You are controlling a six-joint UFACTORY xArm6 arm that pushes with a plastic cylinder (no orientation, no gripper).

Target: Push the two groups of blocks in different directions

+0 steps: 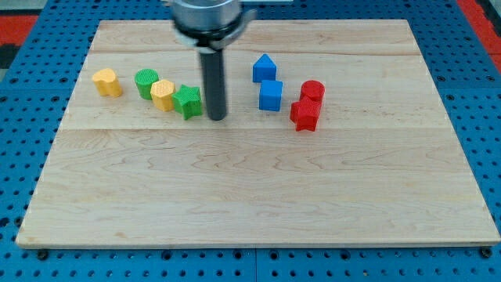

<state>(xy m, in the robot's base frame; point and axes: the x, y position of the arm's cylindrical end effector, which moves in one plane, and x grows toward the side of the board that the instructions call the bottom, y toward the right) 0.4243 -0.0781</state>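
Because the blocks fall into two clusters with my tip (217,118) standing in the gap between them, the whole move turns on which side of the rod each cluster lies. At nine o'clock from my tip, just beside it and perhaps touching, sits the green star-shaped block (188,102). Beyond it along the same line run the yellow round block (163,95), the green cylinder (145,82) and, a little apart at the far end, the yellow block (107,81). That group's long axis runs from about ten o'clock down to my tip, so a push toward nine o'clock would travel almost along the row.

At two to three o'clock lies the other group, clearly apart from the rod: the blue house-shaped block (264,67), the blue cube (270,95) below it, then the red cylinder (312,91) and the red star-shaped block. None of these touches my tip.

The rod is a plain pusher. It has no jaws, holds nothing, and only rests its end on the wooden board (258,196).

I judge the green-and-yellow group the nearer target, since its end block is already against the rod's nine o'clock side. The blue-and-red group would need my tip to cross the gap first and then drive toward three o'clock.
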